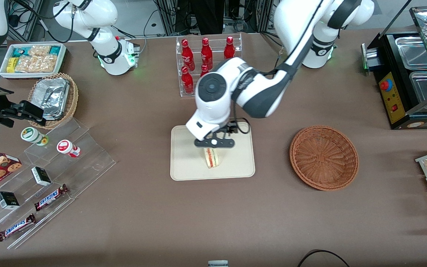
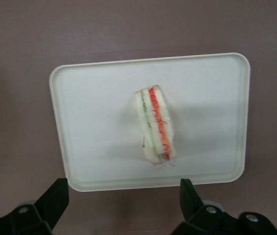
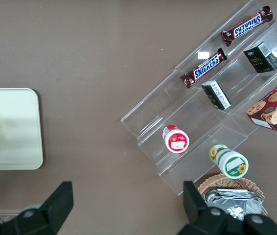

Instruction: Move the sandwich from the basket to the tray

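The sandwich (image 1: pixel 212 157) lies on the tray (image 1: pixel 187 163), near the tray's middle, standing on edge with its cut edge turned up so the red and green filling layers show. In the left wrist view the sandwich (image 2: pixel 155 125) sits clear of the tray's rim (image 2: pixel 62 147) on every side.

The pincer (image 1: pixel 214 143) hangs above the tray, just over the sandwich's end farther from the front camera. Its fingers (image 2: pixel 55 198) are spread wide and hold nothing; in the wrist view the two tips stand well apart with the sandwich free between and below them.

The basket (image 1: pixel 324 157) sits on the brown worktop (image 1: pixel 213 215) toward the working arm's end, apart from the tray, and nothing lies in it.

Farther from the front camera than the tray stands a clear rack of red bottles (image 1: pixel 203 59). Toward the parked arm's end are a stepped clear shelf (image 1: pixel 69 167) with Snickers bars (image 1: pixel 52 196), small cups (image 1: pixel 68 148) and boxes, and a tan basket of foil containers (image 1: pixel 52 98).
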`<state>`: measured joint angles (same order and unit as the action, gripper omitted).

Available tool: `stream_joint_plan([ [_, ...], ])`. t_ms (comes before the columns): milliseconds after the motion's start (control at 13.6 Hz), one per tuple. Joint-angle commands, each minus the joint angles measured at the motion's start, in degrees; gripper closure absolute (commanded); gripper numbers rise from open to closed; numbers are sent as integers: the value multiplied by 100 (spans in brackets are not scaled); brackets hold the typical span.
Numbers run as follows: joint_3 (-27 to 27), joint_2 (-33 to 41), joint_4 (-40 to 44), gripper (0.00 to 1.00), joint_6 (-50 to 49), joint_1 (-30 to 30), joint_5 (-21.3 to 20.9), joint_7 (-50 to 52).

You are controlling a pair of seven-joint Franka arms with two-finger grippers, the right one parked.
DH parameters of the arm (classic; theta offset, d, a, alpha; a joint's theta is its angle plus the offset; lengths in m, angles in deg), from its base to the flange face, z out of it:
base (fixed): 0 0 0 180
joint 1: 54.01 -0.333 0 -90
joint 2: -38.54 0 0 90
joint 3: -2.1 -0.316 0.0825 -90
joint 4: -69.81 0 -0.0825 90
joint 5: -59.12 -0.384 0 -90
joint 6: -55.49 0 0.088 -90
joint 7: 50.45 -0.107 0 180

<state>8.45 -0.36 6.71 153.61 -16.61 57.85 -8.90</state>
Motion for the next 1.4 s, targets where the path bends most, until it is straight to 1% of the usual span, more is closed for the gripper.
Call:
stream_joint_plan([
  [0,33,347,-229,0,-432,-478,-49,-505],
  [221,33,953,-1062,0,-302,-1162,-31,-1472],
  [369,24,1260,-1441,0,-301,-1584,-31,-2340],
  [443,33,1436,-1634,0,-310,-1891,-31,-2736],
  [738,24,2025,-2135,0,-485,-2876,-31,-4117],
  [811,33,2192,-2276,0,-495,-3087,-40,-4277],
  [959,24,2561,-2496,0,-556,-3308,-58,-4410],
  [1328,16,3256,-2541,0,-1118,-3704,-93,-4507],
])
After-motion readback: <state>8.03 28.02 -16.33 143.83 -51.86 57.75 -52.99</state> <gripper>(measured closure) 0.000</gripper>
